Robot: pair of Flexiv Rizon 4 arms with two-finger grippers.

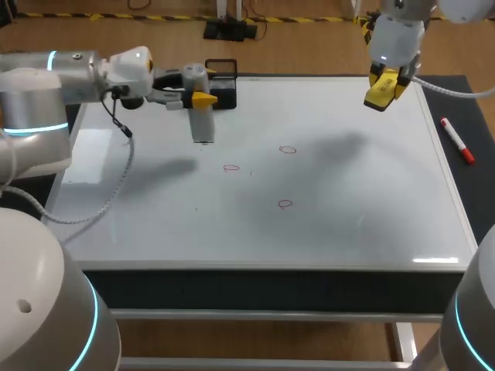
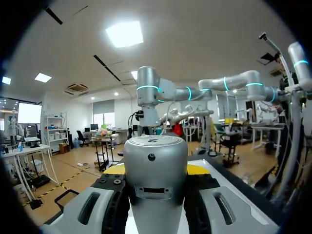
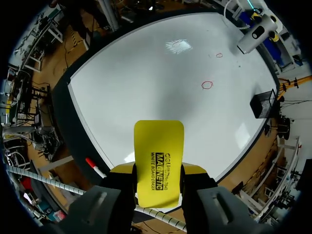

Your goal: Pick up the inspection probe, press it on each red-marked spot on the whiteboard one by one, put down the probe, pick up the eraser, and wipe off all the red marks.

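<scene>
1. Left gripper comes in from the left side. Its jaws are clamped on the inspection probe, a grey cylinder hanging tip-down over the far-left part of the whiteboard.
2. In the left wrist view the probe body fills the gap, with the fingers against it on both sides. The housing shows a small slot and a dot; I can't make out any writing.
3. The probe tip is close to the board; I can't tell if it touches. It is apart from every mark.
4. The red marks are three small ovals mid-board: one nearest the probe, one further right and one nearer the front.
5. Right gripper hangs above the far-right corner of the board, jaws narrow and gripping the yellow eraser from both sides. The eraser's face carries black print.
6. A red marker lies on the dark table just right of the board.
7. A black holder sits at the board's far edge, just behind the left gripper.
</scene>
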